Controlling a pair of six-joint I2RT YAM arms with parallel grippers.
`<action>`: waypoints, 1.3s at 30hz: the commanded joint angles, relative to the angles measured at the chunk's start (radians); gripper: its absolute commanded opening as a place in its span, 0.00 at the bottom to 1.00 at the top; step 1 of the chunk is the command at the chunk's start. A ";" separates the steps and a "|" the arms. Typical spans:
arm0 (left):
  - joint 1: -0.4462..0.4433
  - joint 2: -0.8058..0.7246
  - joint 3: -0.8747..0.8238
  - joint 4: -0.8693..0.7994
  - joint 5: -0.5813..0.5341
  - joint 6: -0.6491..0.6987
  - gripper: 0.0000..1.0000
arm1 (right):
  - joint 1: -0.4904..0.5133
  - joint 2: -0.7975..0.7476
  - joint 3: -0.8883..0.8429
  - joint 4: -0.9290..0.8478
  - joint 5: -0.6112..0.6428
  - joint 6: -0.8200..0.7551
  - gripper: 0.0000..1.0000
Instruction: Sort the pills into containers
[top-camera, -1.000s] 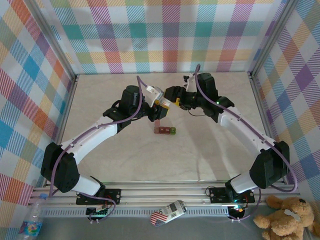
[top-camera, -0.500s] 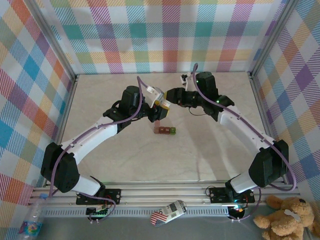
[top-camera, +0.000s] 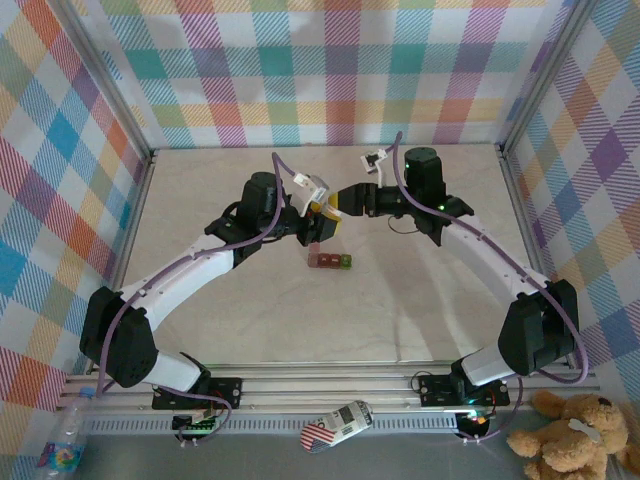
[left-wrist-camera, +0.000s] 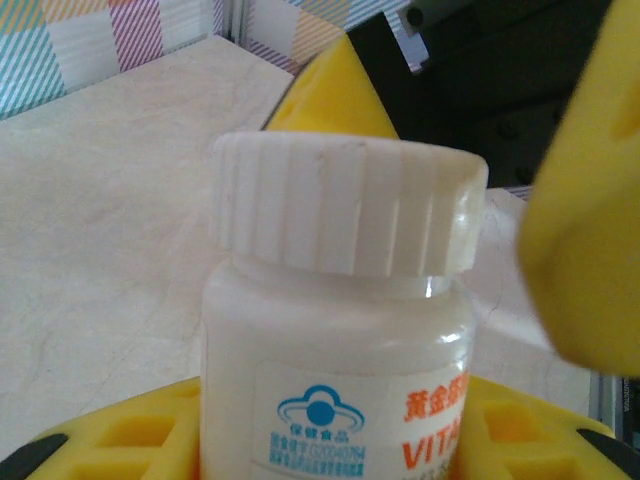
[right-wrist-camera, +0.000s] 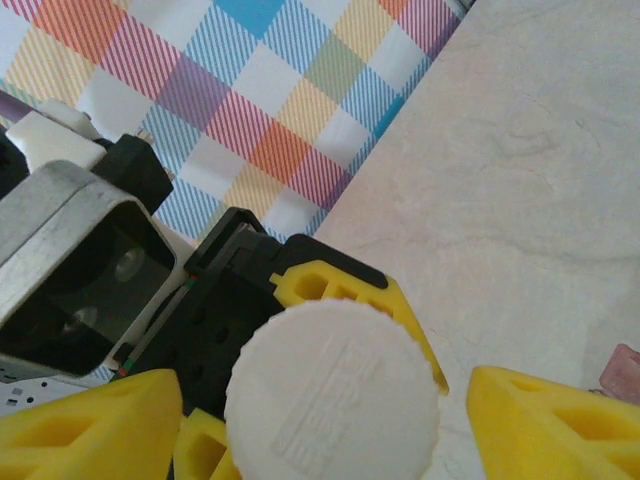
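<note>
left tool: closed on the white bottle, gripping it low on the body. In your left wrist view its yellow fingers sit on either side of the bottle's base.
bottle: held up off the desk, with its top end pointing toward the right tool. The label shows a blue logo and orange lettering that starts "VITA"; the rest is cut off.
cap: white, ribbed, seated on the bottle neck.
right tool: open, with the jaws straddling the cap. In your right wrist view the cap face sits between its two yellow fingers. That finger stands clear of the cap rim. The other is just beside the rim; I can't tell whether it touches.
meeting point: the two tools face each other tip to tip over the middle of the desk, toward the far side.
containers: on the desk just to the near side of the two tools, apart from both. It's a short joined row, dark red with a green compartment at the right end. A pinkish bit stands at the far side of its left end, too small to tell what it is.
pills: too small to make out from your top view.
surroundings: plaid walls on three sides, and a teddy bear outside the near rail by the right arm's base.
</note>
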 joint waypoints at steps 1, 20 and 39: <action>-0.003 -0.026 -0.001 0.025 -0.014 -0.003 0.00 | -0.009 -0.079 -0.012 0.049 0.029 0.046 0.79; -0.003 -0.013 0.001 -0.006 -0.075 0.039 0.00 | 0.001 -0.074 0.011 -0.056 0.322 0.313 0.82; -0.004 0.000 0.009 -0.001 -0.059 0.031 0.00 | 0.073 0.018 0.110 -0.059 0.313 0.289 0.67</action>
